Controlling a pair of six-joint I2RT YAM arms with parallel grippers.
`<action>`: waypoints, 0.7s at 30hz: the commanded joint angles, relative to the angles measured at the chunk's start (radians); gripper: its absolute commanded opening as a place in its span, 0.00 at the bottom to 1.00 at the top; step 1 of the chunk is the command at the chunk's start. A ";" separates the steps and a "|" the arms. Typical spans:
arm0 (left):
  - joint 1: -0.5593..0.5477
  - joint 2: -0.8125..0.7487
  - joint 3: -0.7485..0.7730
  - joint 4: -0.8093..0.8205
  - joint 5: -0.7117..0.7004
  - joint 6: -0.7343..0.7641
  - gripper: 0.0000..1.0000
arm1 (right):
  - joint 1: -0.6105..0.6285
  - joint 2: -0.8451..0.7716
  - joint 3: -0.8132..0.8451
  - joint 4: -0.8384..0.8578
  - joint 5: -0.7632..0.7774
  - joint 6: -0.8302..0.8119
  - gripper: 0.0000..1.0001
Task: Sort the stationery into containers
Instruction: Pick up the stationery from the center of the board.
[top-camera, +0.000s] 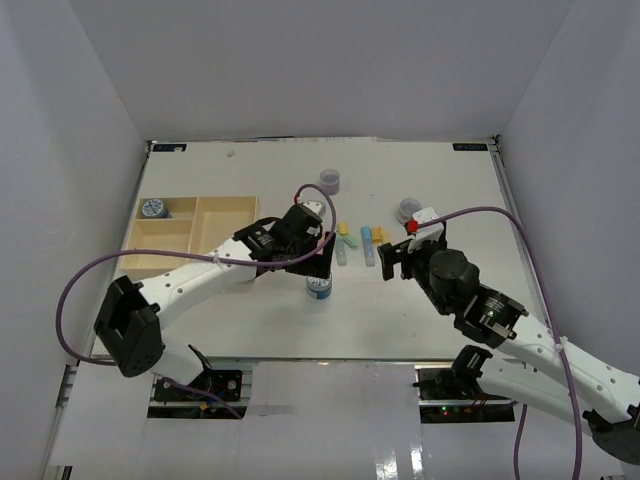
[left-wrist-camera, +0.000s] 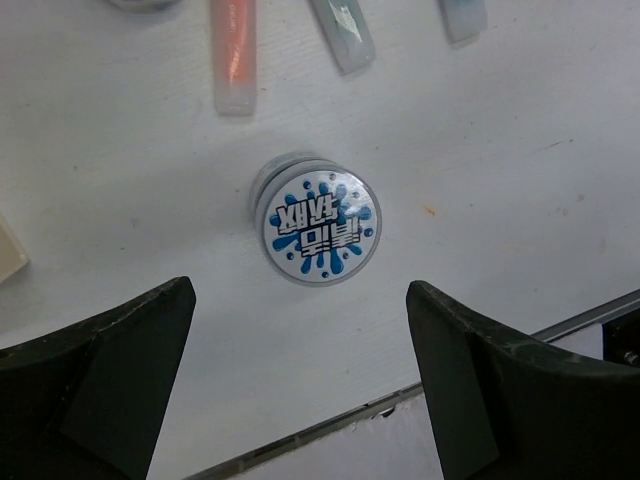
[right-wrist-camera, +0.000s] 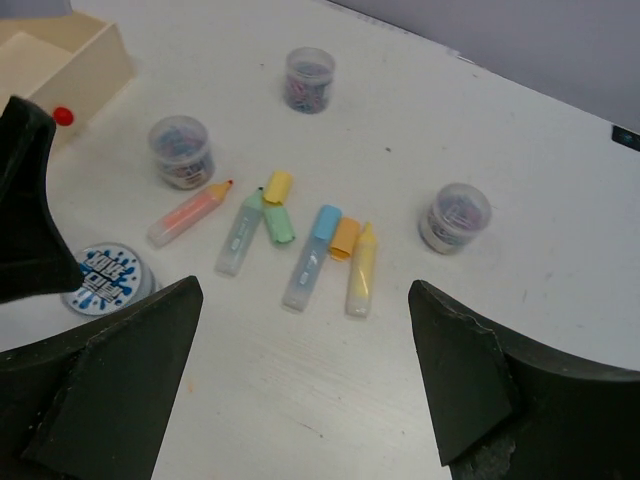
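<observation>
Stationery: five small round jars and a cluster of short pastel sticks; all but one jar lie on the white worktop (top-camera: 250, 320), right of the tray.
Near blue-lid jar (left-wrist-camera: 318, 228): upright on the worktop, close to the front edge. Its lid carries a blue splash pattern. It sits below the gap between the left jaws and is not touched.
Second blue-lid jar (top-camera: 153, 208): inside the tray, in its far-left compartment.
Grey-purple jars: the left jar (right-wrist-camera: 181, 150) stands just beyond the orange stick, the far jar (right-wrist-camera: 308, 78) is further back, and the right jar (right-wrist-camera: 455, 215) is near the yellow stick.
Sticks: the orange stick (right-wrist-camera: 190, 213), green stick (right-wrist-camera: 240, 235), blue stick (right-wrist-camera: 310, 255) and yellow stick (right-wrist-camera: 360, 268) lie flat, roughly side by side.
Short pieces: a yellow piece (right-wrist-camera: 277, 187), a green piece (right-wrist-camera: 279, 225) and an orange piece (right-wrist-camera: 344, 238) rest among the sticks.
Tray (top-camera: 225, 222): pale wood with thin dividers, at the left of the worktop.
Left jaws: wide apart above the near blue-lid jar, gripping nothing.
Right jaws: wide apart over the worktop by the right end of the sticks, holding nothing.
</observation>
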 joint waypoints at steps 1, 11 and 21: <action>-0.063 0.062 0.063 0.002 -0.121 -0.031 0.98 | -0.003 -0.074 -0.034 -0.058 0.177 0.052 0.90; -0.123 0.224 0.111 -0.001 -0.165 -0.031 0.98 | -0.006 -0.148 -0.072 -0.113 0.217 0.078 0.90; -0.123 0.295 0.155 -0.027 -0.185 -0.031 0.89 | -0.008 -0.142 -0.075 -0.113 0.207 0.062 0.90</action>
